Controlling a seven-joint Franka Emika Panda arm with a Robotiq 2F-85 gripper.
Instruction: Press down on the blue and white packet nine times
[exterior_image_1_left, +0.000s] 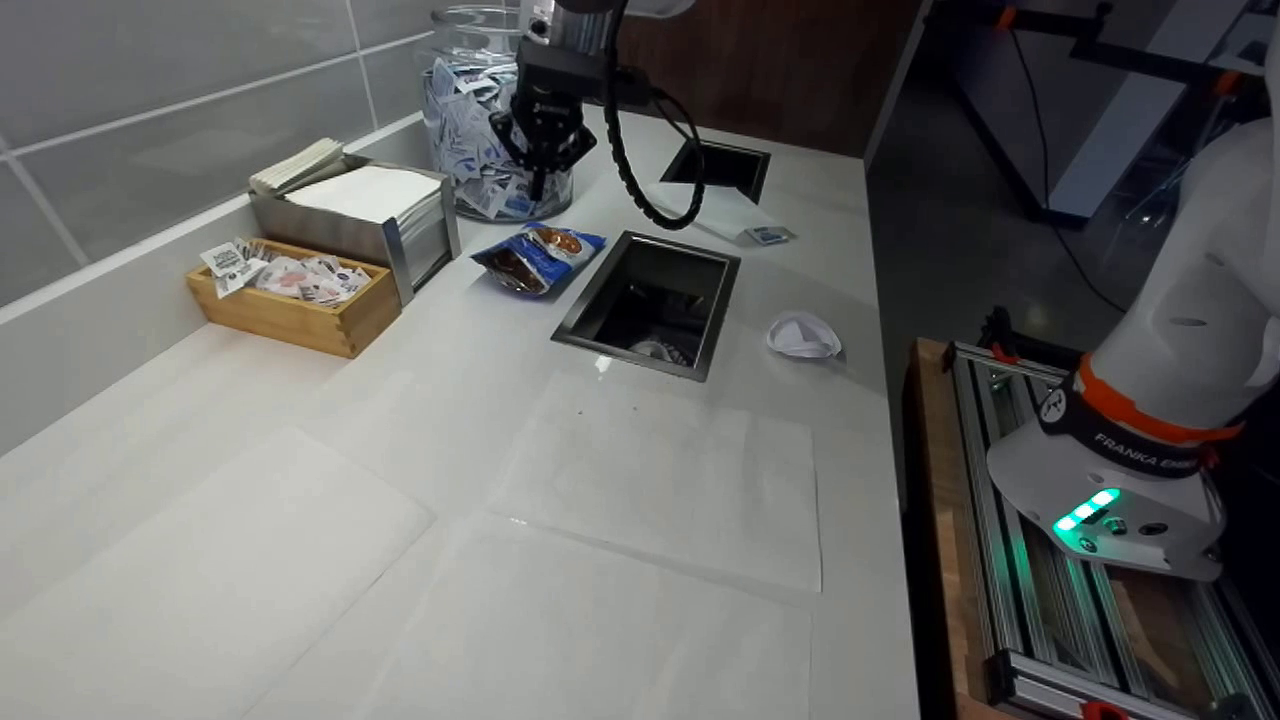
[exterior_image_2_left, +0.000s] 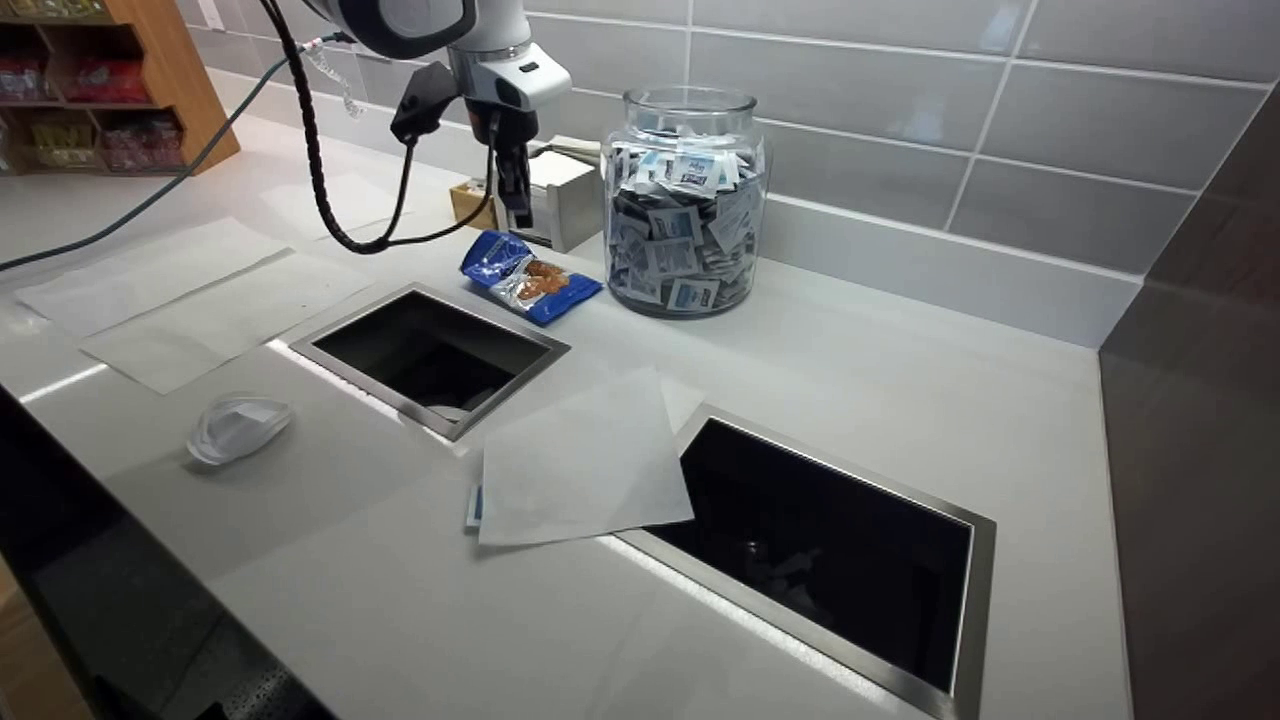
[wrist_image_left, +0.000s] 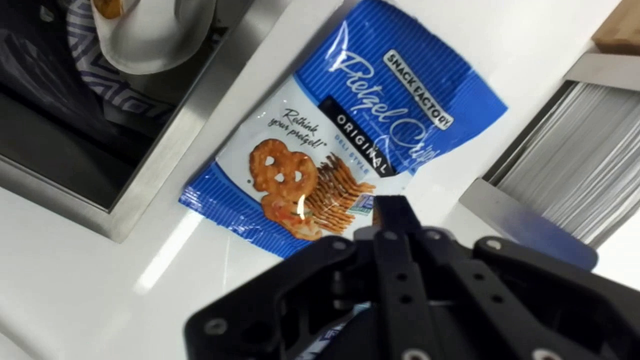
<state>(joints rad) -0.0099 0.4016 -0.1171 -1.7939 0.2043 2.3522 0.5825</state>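
Your black metal gripper (wrist_image_left: 395, 214) is hovering, clenched and empty, above the glossy blue-and-white pouch-like packet (wrist_image_left: 320, 145) beside the rectangular steel-rimmed opening (wrist_image_left: 195, 120), with nothing showing how many of nine presses remain.

Wooden box (exterior_image_1_left: 275, 317) of paper sachets (exterior_image_1_left: 315, 281) sits just beside metal napkin holder (exterior_image_1_left: 330, 228); glass jar (exterior_image_2_left: 688, 115) of blue-and-white sachets (exterior_image_2_left: 680, 222) stands near the tiled wall (exterior_image_2_left: 840, 80). White paper sheet (exterior_image_2_left: 580, 460) overlaps the edge of a metal-framed counter opening (exterior_image_2_left: 976, 600).
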